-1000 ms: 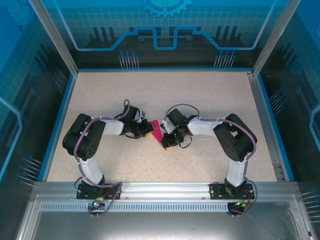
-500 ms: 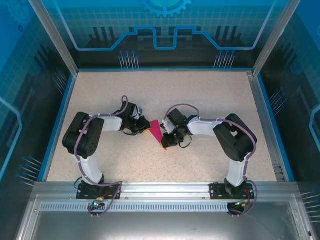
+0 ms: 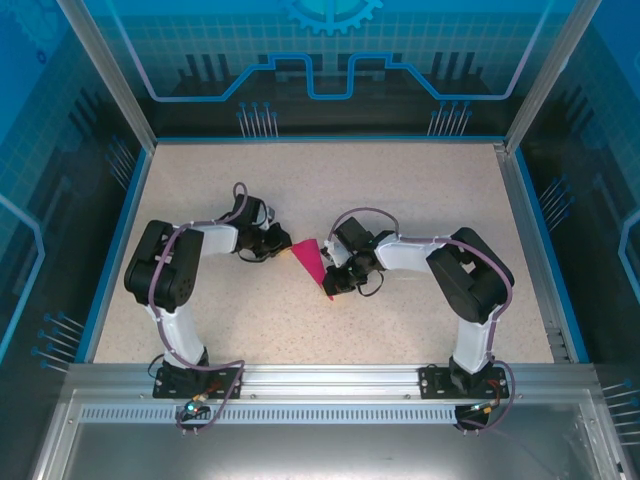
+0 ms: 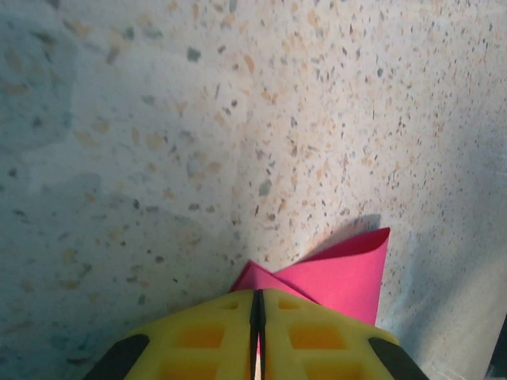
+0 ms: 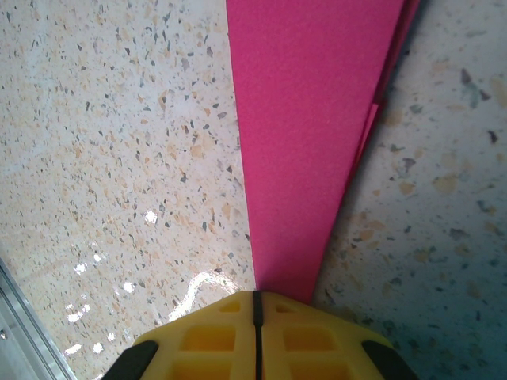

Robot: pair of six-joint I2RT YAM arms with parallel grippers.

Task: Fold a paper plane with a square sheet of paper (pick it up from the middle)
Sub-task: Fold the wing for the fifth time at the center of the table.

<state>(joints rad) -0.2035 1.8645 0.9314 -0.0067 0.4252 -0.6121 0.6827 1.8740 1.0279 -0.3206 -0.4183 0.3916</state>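
both arms bend inward, elbows out, over the speckled table (image 3: 400,190). the right gripper (image 5: 255,299) pinches the creased magenta paper plane (image 3: 310,262) at one end; the left gripper is slightly open near the other end.

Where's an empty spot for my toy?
Bare: the far half of the table up to the back wall, and the near strip between the arm bases. Crowded: the middle, where right gripper pinches the paper plane and left gripper is close by.

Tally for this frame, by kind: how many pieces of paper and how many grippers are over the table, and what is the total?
Folded pink paper: 1
Grippers: 2, the left gripper and the right gripper, only the right one shut on an end of the paper
Total: 3
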